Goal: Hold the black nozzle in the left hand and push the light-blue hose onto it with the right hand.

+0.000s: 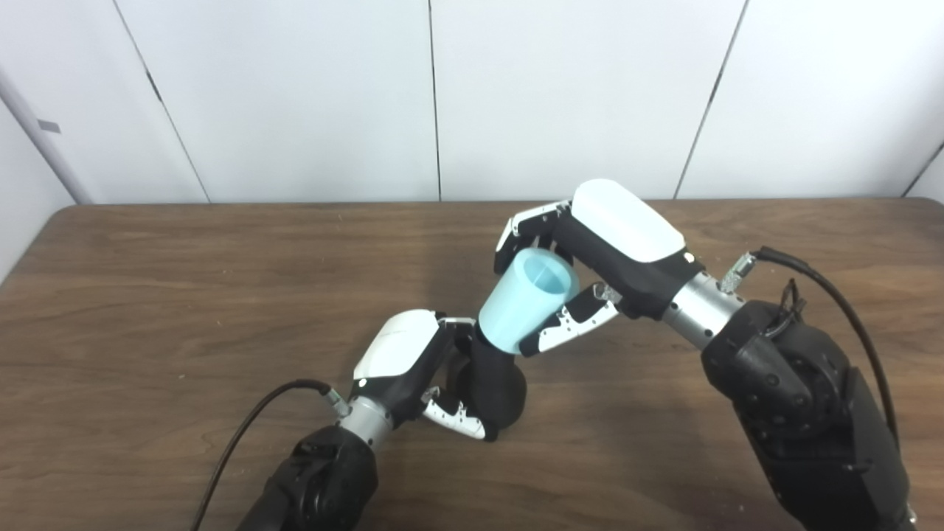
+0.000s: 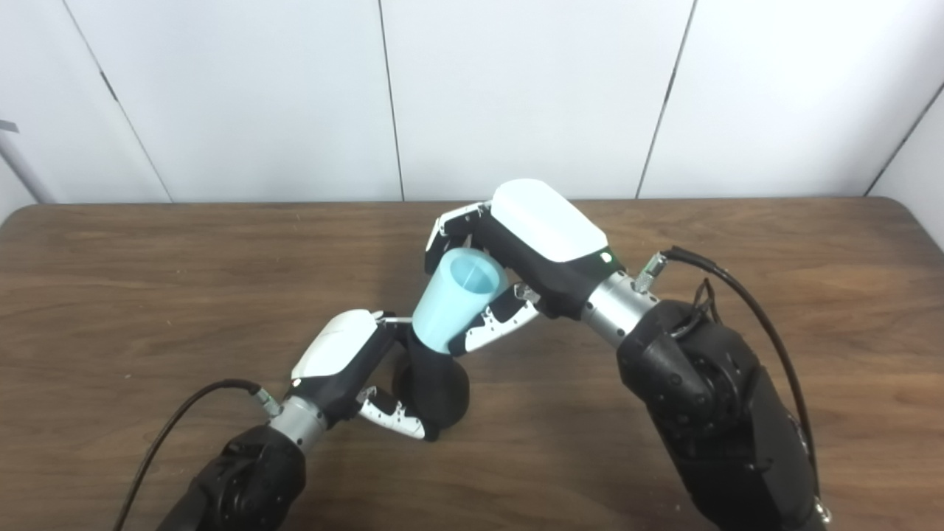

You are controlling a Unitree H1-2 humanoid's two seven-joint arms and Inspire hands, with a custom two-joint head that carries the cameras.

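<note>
Black, rounded plastic nozzle (image 1: 493, 383) is seen low over the middle of the brown wood-grain table (image 1: 147, 295), its wide base toward the near edge and its narrow neck angled up and away to the right. Whether the base touches the tabletop cannot be told.

Light-blue, tapered, hollow hose piece (image 1: 525, 299) is seated over the nozzle's neck; the narrow end meets the black body, the wide open mouth is tilted up toward the far right. The two parts are touching and lined up on one slanted axis.

Left hand (image 1: 435, 376) is closed around the black nozzle: white-backed palm on the left side, thumb curled under the base, fingers wrapped behind.

Right hand (image 2: 516, 258) is closed on the light-blue hose piece: fingers are hooked over the far rim, thumb (image 1: 571, 324) is pressed along the near side wall.

Black cables (image 1: 243, 435) are seen trailing from both wrists. White panelled wall (image 1: 295, 88) is noted behind the table's far edge.
</note>
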